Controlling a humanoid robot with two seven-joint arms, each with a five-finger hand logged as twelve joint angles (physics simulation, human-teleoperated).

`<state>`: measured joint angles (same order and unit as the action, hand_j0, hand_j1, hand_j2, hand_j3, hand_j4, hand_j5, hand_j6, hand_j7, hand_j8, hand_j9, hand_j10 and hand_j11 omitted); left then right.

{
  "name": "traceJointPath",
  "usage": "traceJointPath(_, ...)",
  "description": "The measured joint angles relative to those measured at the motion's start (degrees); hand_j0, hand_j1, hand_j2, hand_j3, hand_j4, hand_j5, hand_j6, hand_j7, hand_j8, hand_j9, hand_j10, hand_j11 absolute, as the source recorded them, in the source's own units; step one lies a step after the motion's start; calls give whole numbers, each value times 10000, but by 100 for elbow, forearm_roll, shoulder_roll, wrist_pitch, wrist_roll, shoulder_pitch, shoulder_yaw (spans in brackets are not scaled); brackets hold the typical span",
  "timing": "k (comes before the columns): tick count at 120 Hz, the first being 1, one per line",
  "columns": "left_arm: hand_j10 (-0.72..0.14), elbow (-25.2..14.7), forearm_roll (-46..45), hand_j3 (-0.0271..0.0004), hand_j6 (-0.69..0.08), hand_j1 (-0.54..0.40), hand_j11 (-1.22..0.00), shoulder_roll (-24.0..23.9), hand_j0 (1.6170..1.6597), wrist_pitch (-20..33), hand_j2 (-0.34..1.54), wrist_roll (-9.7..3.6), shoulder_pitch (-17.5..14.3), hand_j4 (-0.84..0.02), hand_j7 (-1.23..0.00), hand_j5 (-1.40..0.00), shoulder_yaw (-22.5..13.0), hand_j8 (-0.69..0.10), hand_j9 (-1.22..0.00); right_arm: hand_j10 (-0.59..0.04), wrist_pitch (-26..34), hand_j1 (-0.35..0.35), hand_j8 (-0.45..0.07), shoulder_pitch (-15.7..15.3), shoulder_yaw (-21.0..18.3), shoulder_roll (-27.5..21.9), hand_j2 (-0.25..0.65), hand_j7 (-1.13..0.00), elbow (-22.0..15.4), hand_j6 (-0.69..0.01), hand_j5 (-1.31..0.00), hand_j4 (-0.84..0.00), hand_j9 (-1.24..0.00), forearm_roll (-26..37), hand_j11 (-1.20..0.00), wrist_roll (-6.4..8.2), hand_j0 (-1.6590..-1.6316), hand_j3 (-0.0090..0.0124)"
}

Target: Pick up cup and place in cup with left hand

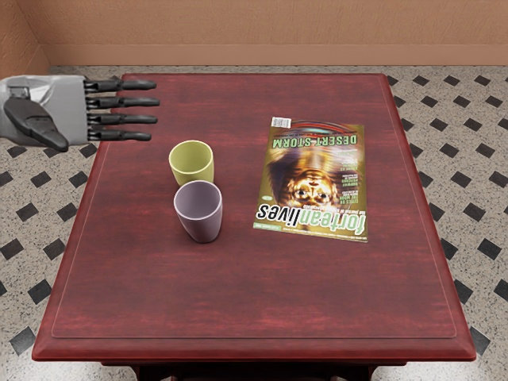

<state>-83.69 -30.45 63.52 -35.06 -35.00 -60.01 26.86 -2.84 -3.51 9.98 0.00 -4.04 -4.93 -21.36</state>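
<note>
My left hand [119,113] reaches in from the picture's left edge, over the table's far left corner. Its fingers are straight and spread, with nothing in them. Two cups stand upright on the left half of the table, to the right of the hand and nearer the front. The yellow-green cup [193,171] is farther back. In front of it and slightly right is the purple-grey cup [201,223], whose rim overlaps the yellow-green one in this view; whether they touch I cannot tell. Both look empty inside.
A magazine [313,178] lies flat on the right half of the dark red table [262,294]. The table's left edge runs beneath the hand. Tiled floor surrounds the table, with a tan wall behind.
</note>
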Motion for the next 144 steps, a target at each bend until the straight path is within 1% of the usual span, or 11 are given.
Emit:
traceJointPath(25,-71,-229,32,0,-53,3354,-136,-85,16580,0,9,0,-66,-61,-133,-131,43,-58,-135,-4,-14,-3491,-7,0,-40,0,2,0,0,-9,-1,-6,-1,29,-1,-37,-16580,0)
traceJointPath(35,-70,-243,273,0,-50,3355,-138,-276,16580,-1,13,0,-499,-59,-135,-133,63,-55,-137,-3,-15,-3491,-6,0,-46,0,2,0,-4,-8,-1,-5,-1,33,-1,-41,-16580,0)
traceJointPath(39,-76,-244,593,0,-58,3356,-138,-521,16580,1,14,0,-657,-66,-136,-134,107,-63,-137,-4,-15,-3491,-6,0,-49,0,2,0,-5,-8,-1,-6,-1,37,-1,-41,-16580,0)
traceJointPath(50,-79,-190,1900,0,-67,3363,-131,-1211,16580,2,13,0,-670,-73,-130,-128,475,-70,-130,-5,-15,-3491,-7,0,-53,0,2,0,-7,-9,-1,-6,-1,41,-1,-40,-16580,0)
traceJointPath(72,-94,-38,3872,0,-91,3368,-131,-1567,16581,35,17,0,-812,-93,-131,-130,801,-91,-131,-5,-15,-3491,-7,1,-54,0,2,0,-9,-9,-1,-6,-1,44,-1,-37,-16581,0)
traceJointPath(85,-96,-6,5340,0,-98,3377,-124,-2294,16581,256,18,0,-905,-97,-124,-124,855,-97,-124,-5,-15,-3491,-7,7,-50,0,2,0,-9,-9,-1,-6,-1,45,-1,-38,-16581,0)
traceJointPath(90,-96,56,5734,0,-99,3379,-123,-2501,16581,387,19,0,-992,-98,-123,-123,853,-98,-123,-5,-16,-3491,-7,13,-49,0,2,0,-9,-9,-1,-6,-1,45,-1,-39,-16581,0)
traceJointPath(100,-102,325,6328,0,-107,3376,-125,-2955,16581,670,19,0,-993,-105,-126,-126,834,-105,-125,-5,-18,-3491,-7,27,-49,0,1,0,-9,-9,-1,-6,-1,45,-1,-39,-16581,0)
traceJointPath(115,-118,776,6709,0,-125,3363,-141,-3047,16581,1213,23,0,-973,-121,-142,-142,795,-123,-141,-5,-21,-3491,-7,39,-48,0,1,0,-10,-9,-1,-6,-1,42,-1,-42,-16581,0)
traceJointPath(123,-123,975,7213,0,-131,3358,-147,-3278,16581,1355,26,0,-946,-127,-148,-149,721,-129,-148,-5,-22,-3491,-7,41,-44,0,1,0,-14,-9,-1,-6,-1,39,-1,-43,-16581,0)
traceJointPath(144,-137,1229,8236,0,-148,3350,-158,-3232,16581,1557,31,0,-929,-141,-160,-161,215,-145,-159,-5,-24,-3491,-7,43,-40,0,1,0,-21,-9,-1,-6,-1,37,-1,-43,-16581,0)
